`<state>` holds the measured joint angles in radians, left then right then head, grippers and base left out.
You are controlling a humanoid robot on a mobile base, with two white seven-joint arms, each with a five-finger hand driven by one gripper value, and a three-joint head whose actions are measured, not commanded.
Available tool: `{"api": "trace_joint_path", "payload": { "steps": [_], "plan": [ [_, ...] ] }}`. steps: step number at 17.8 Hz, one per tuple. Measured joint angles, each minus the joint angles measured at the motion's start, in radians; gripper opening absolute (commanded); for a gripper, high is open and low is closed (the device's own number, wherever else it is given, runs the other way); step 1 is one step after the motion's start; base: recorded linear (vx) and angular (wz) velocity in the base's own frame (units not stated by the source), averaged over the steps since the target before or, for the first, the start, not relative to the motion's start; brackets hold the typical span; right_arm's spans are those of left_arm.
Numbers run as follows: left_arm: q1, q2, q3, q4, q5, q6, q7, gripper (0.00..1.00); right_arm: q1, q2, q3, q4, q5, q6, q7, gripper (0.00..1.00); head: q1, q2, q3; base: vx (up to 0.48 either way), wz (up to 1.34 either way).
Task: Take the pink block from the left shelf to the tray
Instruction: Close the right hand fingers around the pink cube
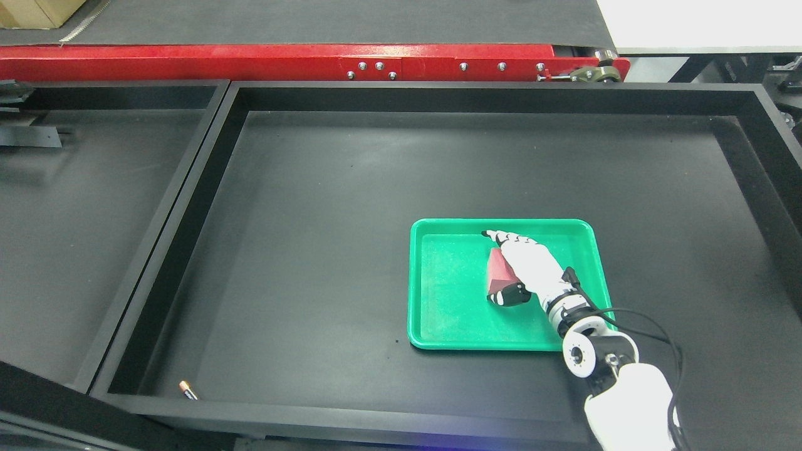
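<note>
A pink-red block (499,270) is inside the green tray (445,294), near the tray's middle. My right hand (495,266) reaches in from the lower right and is open around the block. Its white fingers (510,239) stretch over the block's far side, and the dark-tipped thumb (509,294) is at its near end. The palm hides part of the block. I cannot tell whether the block rests on the tray floor or hangs just above it. The left arm does not show.
The tray sits in a big black walled bin (489,94). A second black bin (94,219) lies to the left. A small battery (188,391) is near the big bin's front left corner. A red beam (282,62) runs along the back.
</note>
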<state>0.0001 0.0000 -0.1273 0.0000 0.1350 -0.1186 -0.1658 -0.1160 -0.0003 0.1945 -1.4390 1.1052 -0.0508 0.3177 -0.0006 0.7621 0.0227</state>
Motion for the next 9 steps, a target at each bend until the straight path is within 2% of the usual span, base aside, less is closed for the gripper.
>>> {"api": "trace_joint_path", "payload": {
  "steps": [2,4,5,6,9],
  "plan": [
    [0.000,0.000,0.000,0.000,0.000,0.000,0.000,1.00,0.005,0.000,-0.001,0.002,0.000,0.004,0.011,0.80,0.0000,0.000,0.000,-0.006,0.00],
    [0.000,0.000,0.000,0.000,0.000,0.000,0.000,1.00,0.010,0.000,-0.002,0.004,0.000,0.009,0.013,0.67,0.0000,0.000,0.000,0.000,0.00],
    [0.000,0.000,0.000,0.000,0.000,0.000,0.000,1.00,0.011,0.000,-0.003,0.005,0.001,0.010,0.019,0.58,0.0000,0.000,0.000,0.000,0.00],
    [0.000,0.000,0.000,0.000,0.000,0.000,0.000,1.00,0.013,0.000,-0.004,0.006,0.001,0.010,0.021,0.44,0.0000,0.000,0.000,0.000,0.00],
    [0.000,0.000,0.000,0.000,0.000,0.000,0.000,1.00,0.015,0.000,-0.010,0.007,0.000,0.013,0.023,0.16,0.0000,0.000,0.000,0.000,0.00]
  ]
}}
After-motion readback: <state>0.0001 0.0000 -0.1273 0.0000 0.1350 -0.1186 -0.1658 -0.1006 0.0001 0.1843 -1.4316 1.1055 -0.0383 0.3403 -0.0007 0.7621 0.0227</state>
